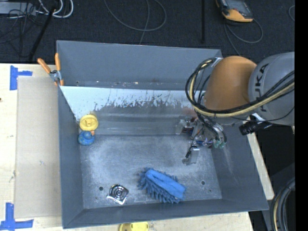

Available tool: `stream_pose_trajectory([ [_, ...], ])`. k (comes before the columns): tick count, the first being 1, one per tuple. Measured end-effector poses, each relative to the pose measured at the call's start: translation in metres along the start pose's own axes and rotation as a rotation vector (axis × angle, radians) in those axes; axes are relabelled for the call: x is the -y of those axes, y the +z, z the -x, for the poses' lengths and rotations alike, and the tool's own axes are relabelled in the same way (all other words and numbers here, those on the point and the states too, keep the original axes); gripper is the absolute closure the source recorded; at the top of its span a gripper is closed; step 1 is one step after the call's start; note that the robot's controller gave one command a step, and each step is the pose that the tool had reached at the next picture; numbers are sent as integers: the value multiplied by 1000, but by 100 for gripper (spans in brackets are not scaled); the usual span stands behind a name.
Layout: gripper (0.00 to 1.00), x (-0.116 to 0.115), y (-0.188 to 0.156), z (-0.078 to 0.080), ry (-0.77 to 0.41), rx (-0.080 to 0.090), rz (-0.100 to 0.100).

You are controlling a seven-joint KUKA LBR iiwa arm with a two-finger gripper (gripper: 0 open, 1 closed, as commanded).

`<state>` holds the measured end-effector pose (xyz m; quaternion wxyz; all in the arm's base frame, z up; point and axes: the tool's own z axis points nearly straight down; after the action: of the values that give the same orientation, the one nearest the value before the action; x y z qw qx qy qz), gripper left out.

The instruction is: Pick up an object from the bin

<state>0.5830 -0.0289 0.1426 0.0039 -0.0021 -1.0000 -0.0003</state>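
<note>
Camera view: blue shaggy obj [162, 185] nr front of bin [144, 76], down-left of hand [191, 154], apart; hand state unclear.

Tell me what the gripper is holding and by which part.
Nothing seen in its grasp: the gripper is over bare bin floor, apart from the blue bristly thing.

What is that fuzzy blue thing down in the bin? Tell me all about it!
The blue thing looks soft and shaggy, like a small mop head or duster, with rows of ridged strands. It is bright blue all over, longish, and lies flat and slanted on the floor of the bin, close to the front wall. Only the floor touches it. A silver piece sits apart on its left, and the gripper hangs up and to its right, not touching it.
</note>
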Motion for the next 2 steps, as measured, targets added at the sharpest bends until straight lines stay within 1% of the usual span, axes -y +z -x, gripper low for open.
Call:
stream_pose_trajectory([
  [1,0,0,-5,2,-1,7,0],
  [2,0,-10,30,-45,-28,12,-1],
])
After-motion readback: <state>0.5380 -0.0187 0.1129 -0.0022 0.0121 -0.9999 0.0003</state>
